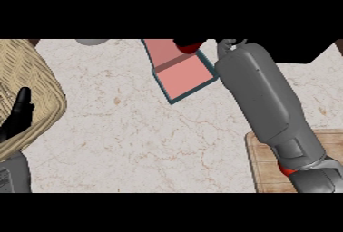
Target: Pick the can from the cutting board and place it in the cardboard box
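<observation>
A box [182, 74] with a pink inside and a teal rim lies at the top middle of the counter. My right forearm [261, 99] reaches up from the lower right to the box's far end. There my right hand [183, 42] is curled over a red can [193, 47], of which only a small part shows at the view's top edge, above the box's far part. The wooden cutting board [264, 167] at the lower right has a red object partly visible on it. My left hand [20, 111] rests open at the left edge, fingers up.
A woven straw basket [30, 77] fills the left side, behind my left hand. A small grey round object [94, 41] shows at the top edge. A dark area [315, 52] sits at the top right corner. Marble counter [134, 136] spreads between basket and board.
</observation>
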